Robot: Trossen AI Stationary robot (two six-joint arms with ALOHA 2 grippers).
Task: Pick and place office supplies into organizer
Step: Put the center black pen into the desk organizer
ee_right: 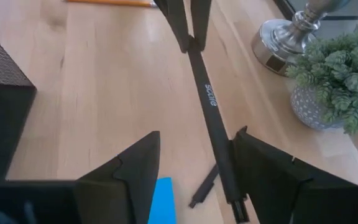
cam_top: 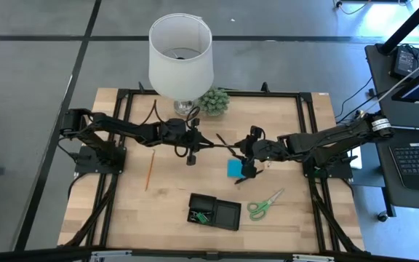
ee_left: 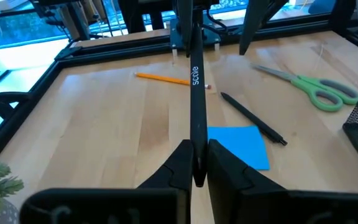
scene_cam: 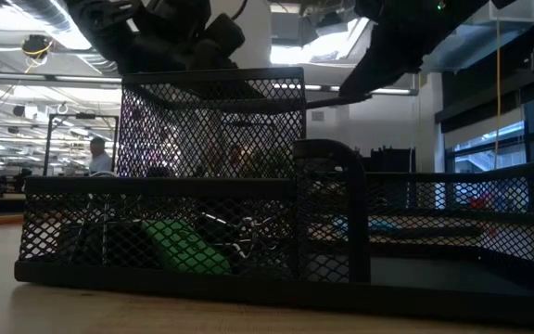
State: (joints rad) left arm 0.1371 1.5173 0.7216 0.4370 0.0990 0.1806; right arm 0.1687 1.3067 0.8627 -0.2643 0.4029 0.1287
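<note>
- Left hand [ee_left: 196, 163] is clamped on one end of a black pen [ee_left: 196, 93], held level above mid-table for a handover.
- Right hand [ee_right: 194, 165] spreads wide around the other end, seemingly not yet gripping.
- Organizer [cam_top: 214, 211] waits at the near edge.

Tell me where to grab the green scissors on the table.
Pinch the scissors across the closed blades just beyond the green handles, coming straight down from above: they lie flat on the table, blades shut.
</note>
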